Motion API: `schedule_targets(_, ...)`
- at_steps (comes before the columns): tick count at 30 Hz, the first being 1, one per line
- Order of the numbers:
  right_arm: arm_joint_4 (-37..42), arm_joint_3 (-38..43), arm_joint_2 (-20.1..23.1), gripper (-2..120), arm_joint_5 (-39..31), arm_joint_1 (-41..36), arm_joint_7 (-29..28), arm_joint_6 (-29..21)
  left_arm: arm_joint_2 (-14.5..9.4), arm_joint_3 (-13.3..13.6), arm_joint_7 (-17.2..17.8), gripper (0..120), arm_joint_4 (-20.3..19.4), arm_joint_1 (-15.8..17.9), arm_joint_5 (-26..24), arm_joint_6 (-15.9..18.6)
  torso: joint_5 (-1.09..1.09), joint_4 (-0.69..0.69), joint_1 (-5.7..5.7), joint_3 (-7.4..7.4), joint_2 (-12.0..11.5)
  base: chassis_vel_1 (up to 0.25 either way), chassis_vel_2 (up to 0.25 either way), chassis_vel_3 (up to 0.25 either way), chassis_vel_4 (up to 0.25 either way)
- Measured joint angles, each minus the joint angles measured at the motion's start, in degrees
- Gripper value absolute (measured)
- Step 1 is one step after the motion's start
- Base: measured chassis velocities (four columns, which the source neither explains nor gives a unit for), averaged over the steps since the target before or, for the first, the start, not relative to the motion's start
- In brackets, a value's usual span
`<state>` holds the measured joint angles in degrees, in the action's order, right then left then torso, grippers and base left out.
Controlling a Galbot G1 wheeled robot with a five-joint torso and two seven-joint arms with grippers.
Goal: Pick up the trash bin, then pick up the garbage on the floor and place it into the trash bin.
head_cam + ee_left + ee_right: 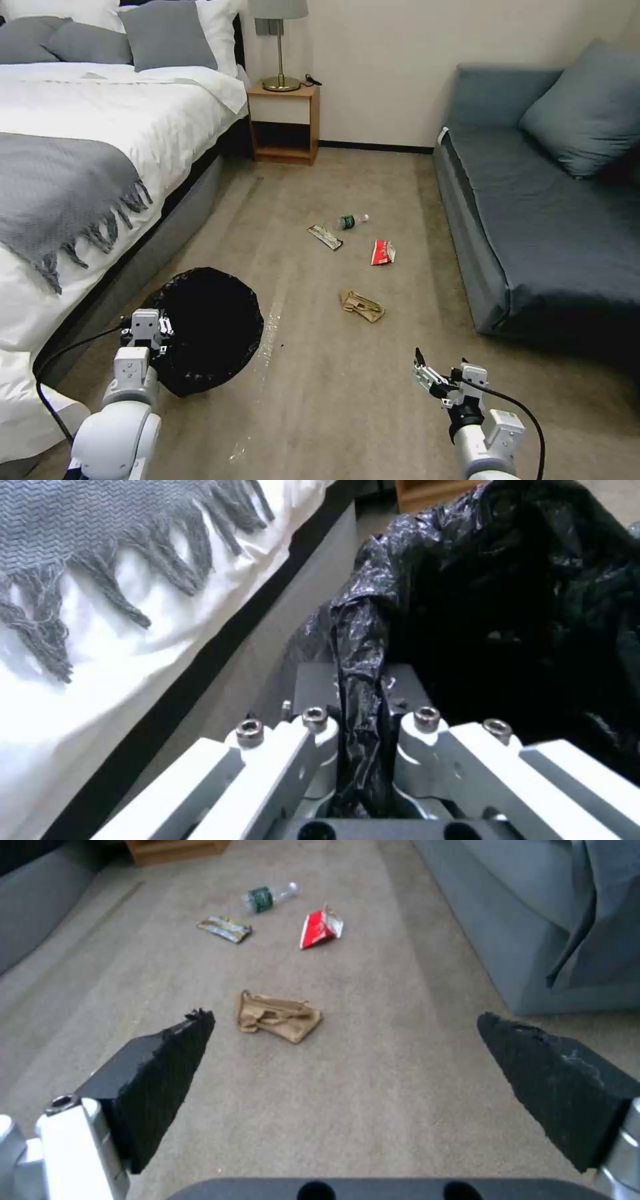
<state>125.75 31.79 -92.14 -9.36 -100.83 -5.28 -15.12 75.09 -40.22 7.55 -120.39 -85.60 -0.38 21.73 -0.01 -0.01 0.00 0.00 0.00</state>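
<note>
Four pieces of litter lie on the beige carpet: one clear plastic bottle with a green label [351, 221], one red-and-white crumpled wrapper [383, 253], one tan crumpled paper [361, 305], one long yellow-black snack wrapper [325, 237]. There is one round bin lined with crinkly black plastic [208, 328].

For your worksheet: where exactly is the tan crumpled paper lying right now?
In the head view, the tan crumpled paper lies on the carpet, ahead of the open right tool, nearer than the red wrapper.

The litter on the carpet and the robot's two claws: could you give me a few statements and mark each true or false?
1. The left gripper pinches the black bag of the trash bin. True.
2. The right gripper holds the tan paper. False: it is open and empty, the paper lies on the floor.
3. The bottle stands upright. False: it lies on its side.
4. The red wrapper lies nearer the sofa than the long snack wrapper. True.
</note>
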Motion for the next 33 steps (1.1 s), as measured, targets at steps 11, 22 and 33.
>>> schedule_targets(11, -5.8, 0.5, 0.0, 100, 0.1, 5.9, 0.5, -1.3, -0.7, 1.3, -2.3, 5, 2.5, 1.6, -0.2, -3.7, 0.0, -0.01, 0.0, 0.0, 0.0, 0.0, 0.0, 0.0, 0.0)
schedule_targets(22, -10.3, 2.0, 0.0, 100, 0.1, 11.1, 0.7, -2.7, -0.4, 1.8, -3.5, 5, 2.9, 2.1, 0.5, -3.8, 0.04, 0.01, 0.0, 0.0, 0.0, 0.0, 0.0, 0.0, 0.0)
schedule_targets(33, -12.8, 2.0, 0.0, 100, 0.1, 11.7, 0.8, -2.2, 1.2, 2.9, -3.8, 5, 3.4, 1.4, 0.9, -4.6, 0.02, 0.01, 0.0, 0.0, 0.0, 0.0, 0.0, 0.0, 0.0)
